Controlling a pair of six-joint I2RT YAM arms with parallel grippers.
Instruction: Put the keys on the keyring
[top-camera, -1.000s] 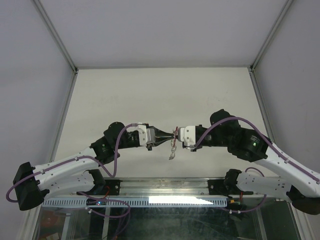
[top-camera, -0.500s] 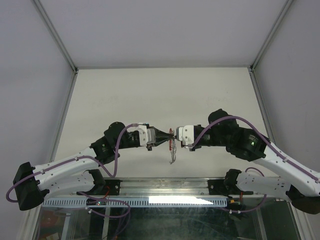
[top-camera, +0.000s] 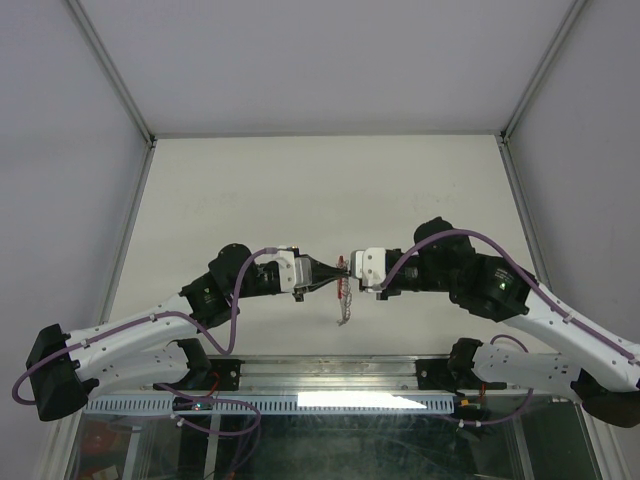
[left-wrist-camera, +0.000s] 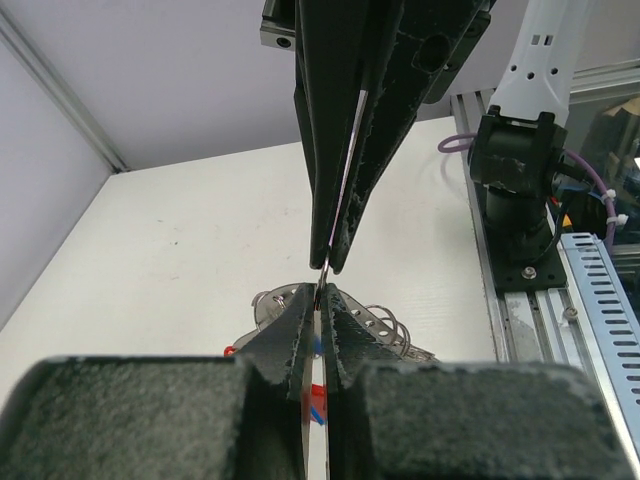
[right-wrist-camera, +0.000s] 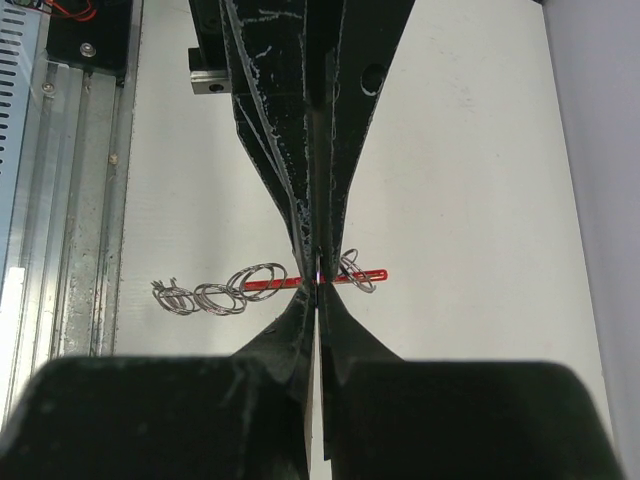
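– Black pads (left-wrist-camera: 285, 350) first: our left gripper (left-wrist-camera: 318, 295) is pinched shut on the keyring.
– Touching tip to tip, our right gripper (right-wrist-camera: 317, 292) clamps the keyring (right-wrist-camera: 262, 278), red tab (right-wrist-camera: 370, 274) crosswise to both jaws, chain (right-wrist-camera: 190, 297) dangling; white table (right-wrist-camera: 470, 200) beyond.

Keyring (top-camera: 343, 290) hung pinched in mid-air, thin red tab uppermost, silvery rings and short chain dangled beneath, key (left-wrist-camera: 318, 346) showed only as a blue sliver.
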